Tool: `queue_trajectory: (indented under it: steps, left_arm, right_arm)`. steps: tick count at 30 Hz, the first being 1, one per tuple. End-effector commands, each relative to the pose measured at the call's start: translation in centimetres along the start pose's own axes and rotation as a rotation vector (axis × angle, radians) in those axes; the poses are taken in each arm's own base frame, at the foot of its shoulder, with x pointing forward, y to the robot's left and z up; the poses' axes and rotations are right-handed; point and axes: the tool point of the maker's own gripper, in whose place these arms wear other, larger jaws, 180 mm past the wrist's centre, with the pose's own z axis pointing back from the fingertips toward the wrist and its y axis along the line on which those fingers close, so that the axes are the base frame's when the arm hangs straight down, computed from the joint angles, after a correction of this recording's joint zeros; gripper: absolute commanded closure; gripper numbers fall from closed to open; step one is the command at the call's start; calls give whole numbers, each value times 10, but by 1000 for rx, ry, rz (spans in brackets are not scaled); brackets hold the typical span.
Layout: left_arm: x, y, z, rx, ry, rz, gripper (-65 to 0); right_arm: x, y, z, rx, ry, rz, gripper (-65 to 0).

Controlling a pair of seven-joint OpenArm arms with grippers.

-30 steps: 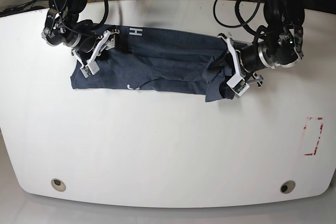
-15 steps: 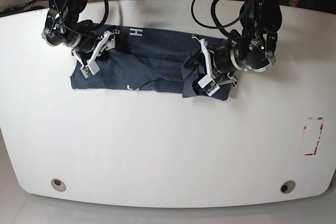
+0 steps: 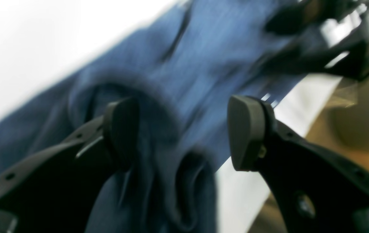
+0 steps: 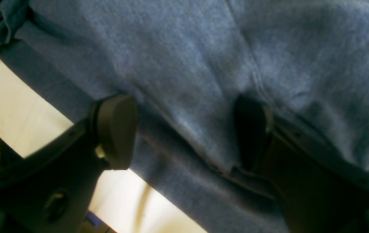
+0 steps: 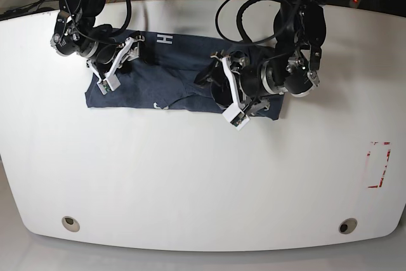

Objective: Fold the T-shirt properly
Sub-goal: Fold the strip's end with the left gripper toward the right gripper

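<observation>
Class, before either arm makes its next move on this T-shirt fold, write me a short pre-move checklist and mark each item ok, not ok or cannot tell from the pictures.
1. Left hand let go of the T-shirt: ok, jaws stand apart, though cloth lies bunched between them.
2. Right hand open: ok, its fingers are spread over the cloth.
3. Folded-over end lies flat: not ok, it is bunched under the left hand.
4. Shirt fully on the table: ok in the base view.
5. Edges aligned: cannot tell, arms hide parts.
6. Lettering tucked inside: not ok, white letters show at the far edge.
</observation>
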Motion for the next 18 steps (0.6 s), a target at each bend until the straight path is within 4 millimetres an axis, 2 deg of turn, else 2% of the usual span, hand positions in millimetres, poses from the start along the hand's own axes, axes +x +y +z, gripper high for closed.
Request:
queue_trajectory:
  steps: [1,4,8,12,14,18]
  left_arm:
    - [32,-2,15,10,-103,-28,-401]
    - [40,12,30,63,-140,-19,-401]
    - [35,35,50,141,-128,-44,-401]
    - [19,65,75,233,-68,-76,-399]
    - [1,77,86,271,-26,-60,-399]
    - [-15,85,95,296,21,-58,-397]
  right_arm:
    - [2,-3,3,-14,7,12,-458]
    - [2,-4,3,-14,6,13,-458]
    - [4,-3,4,-14,0,17,-458]
    - [20,3,8,-1,-47,36,-458]
    - [24,3,8,8,-60,34,-458]
    - [29,1,9,2,-68,39,-458]
